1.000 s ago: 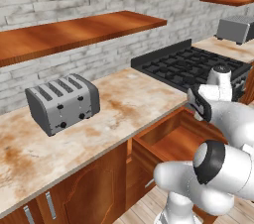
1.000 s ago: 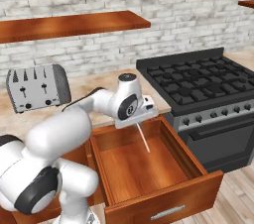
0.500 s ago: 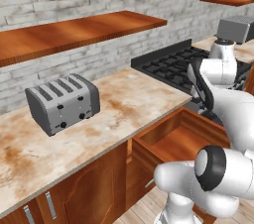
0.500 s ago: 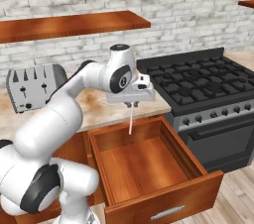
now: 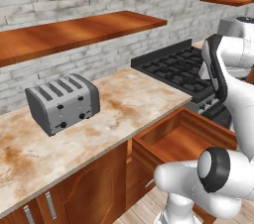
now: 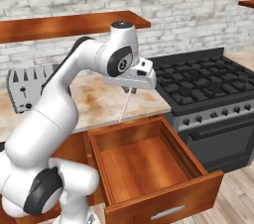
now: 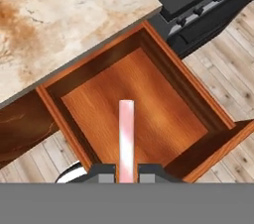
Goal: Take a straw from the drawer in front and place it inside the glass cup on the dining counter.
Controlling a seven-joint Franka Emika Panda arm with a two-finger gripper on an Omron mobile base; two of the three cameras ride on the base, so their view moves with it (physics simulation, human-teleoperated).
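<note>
Claw: the claw (image 6: 130, 89) is pinched tight on the straw (image 6: 124, 105), raised above the middle of the open drawer (image 6: 144, 166); in the hand view the claw (image 7: 126, 173) shows its two dark tips pressed against either side of the straw (image 7: 126, 136).
Straw: a thin pale pinkish stick, hanging nearly upright from the claw, its lower end free in the air over the middle of the drawer; it doesn't touch it.
Drawer: pulled far out of the reddish wood cabinet, its wooden floor bare, a slim silver bar handle (image 6: 167, 213) on the front panel; in the left base view the drawer (image 5: 186, 136) sits partly behind the arm.
Surface: beige marble with rust-brown veining (image 5: 99, 129), running along the grey brick wall.
Toaster: a grey four-slot toaster (image 5: 63, 102) stands on the surface, well to the left of the drawer.
Stove: a black gas stove (image 6: 206, 82) stands just right of the surface and drawer, its knobs on the front.
Shelf: a wooden shelf (image 5: 74, 32) hangs on the wall above the toaster.
Floor: pale wood planks (image 7: 233, 59) below the drawer.
</note>
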